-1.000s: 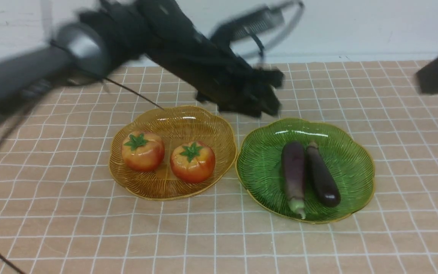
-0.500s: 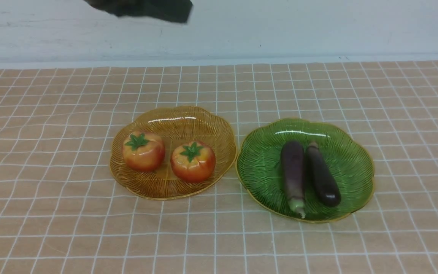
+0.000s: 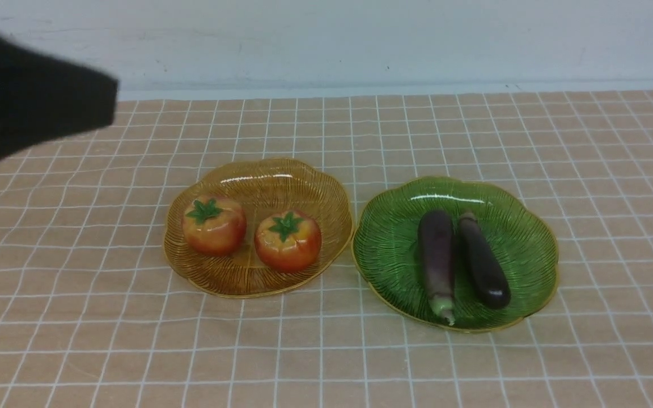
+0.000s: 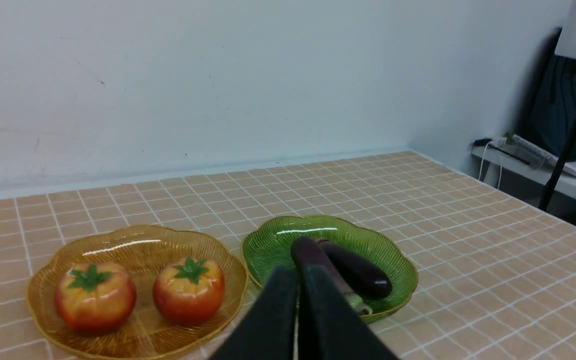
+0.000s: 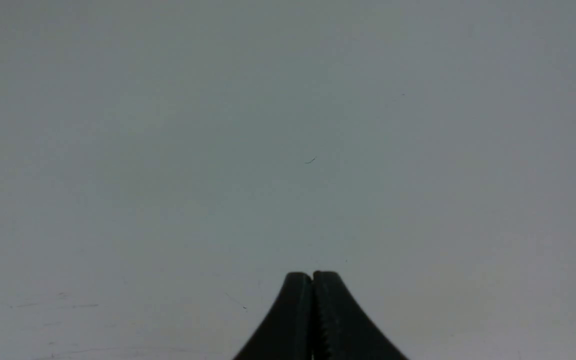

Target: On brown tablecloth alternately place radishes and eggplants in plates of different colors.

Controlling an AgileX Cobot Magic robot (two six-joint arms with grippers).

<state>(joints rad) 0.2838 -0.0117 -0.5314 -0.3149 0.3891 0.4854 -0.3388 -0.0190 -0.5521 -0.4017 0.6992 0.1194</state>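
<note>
On the brown tablecloth (image 3: 77,317), the amber-yellow plate (image 3: 258,175) holds two red-orange radishes (image 3: 213,225) (image 3: 288,241). The green plate (image 3: 394,249) beside it on the right holds the purple eggplant (image 3: 437,255) and the near-black eggplant (image 3: 482,260) side by side. Part of my left arm (image 3: 26,124) is a dark blur at the far left. In the left wrist view my left gripper (image 4: 299,272) is shut and empty, raised above the cloth near both plates (image 4: 133,245) (image 4: 278,245). In the right wrist view my right gripper (image 5: 312,275) is shut and empty, facing a blank wall.
A pale wall (image 3: 326,39) runs along the cloth's far edge. In the left wrist view a side table (image 4: 533,155) with cables and a dark stand (image 4: 565,135) are beyond the cloth's right edge.
The left arm has swung away from over the plates, to the top of the view and then to the far left. The right arm has left the front view. Plates and toys stay put.
</note>
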